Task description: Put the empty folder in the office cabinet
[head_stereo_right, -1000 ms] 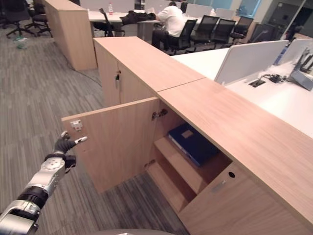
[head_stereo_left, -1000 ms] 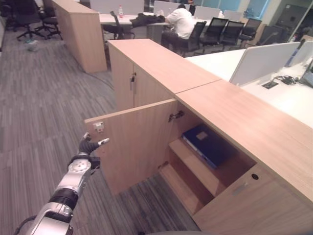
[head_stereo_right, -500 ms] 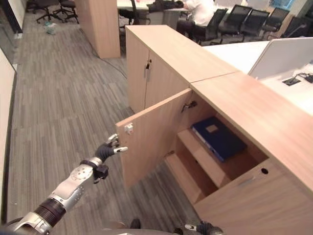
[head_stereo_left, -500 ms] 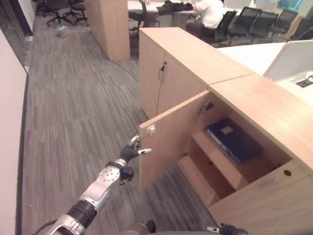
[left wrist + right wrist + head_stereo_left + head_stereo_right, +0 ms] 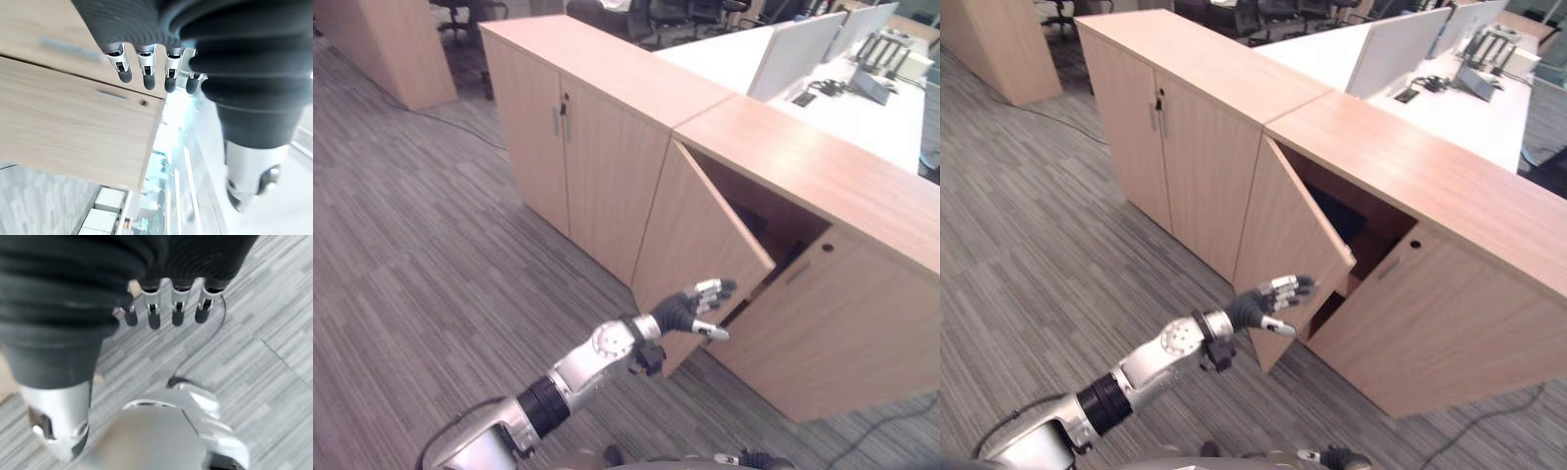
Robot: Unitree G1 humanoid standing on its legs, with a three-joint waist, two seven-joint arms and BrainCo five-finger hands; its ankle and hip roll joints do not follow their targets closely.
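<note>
The office cabinet (image 5: 822, 176) has its left door (image 5: 695, 245) swung most of the way toward the opening, leaving a narrow gap. My left hand (image 5: 690, 308) is open, its straight fingers (image 5: 146, 73) lying against the door's outer face near the free edge. Through the gap a dark blue patch of the folder (image 5: 1340, 213) shows inside; the rest is hidden behind the door. My right hand (image 5: 153, 316) hangs low over the carpet with relaxed, straight fingers, holding nothing.
The cabinet's right door (image 5: 842, 323) is closed. A second cabinet (image 5: 568, 147) with closed doors adjoins on the left. White desks with partitions (image 5: 803, 59) lie behind. Another wooden cabinet (image 5: 382, 49) stands at the far left across open carpet.
The camera has shifted. The door has swung from wide open to nearly closed, with my left hand moving from its edge to its outer face. The folder is now mostly hidden.
</note>
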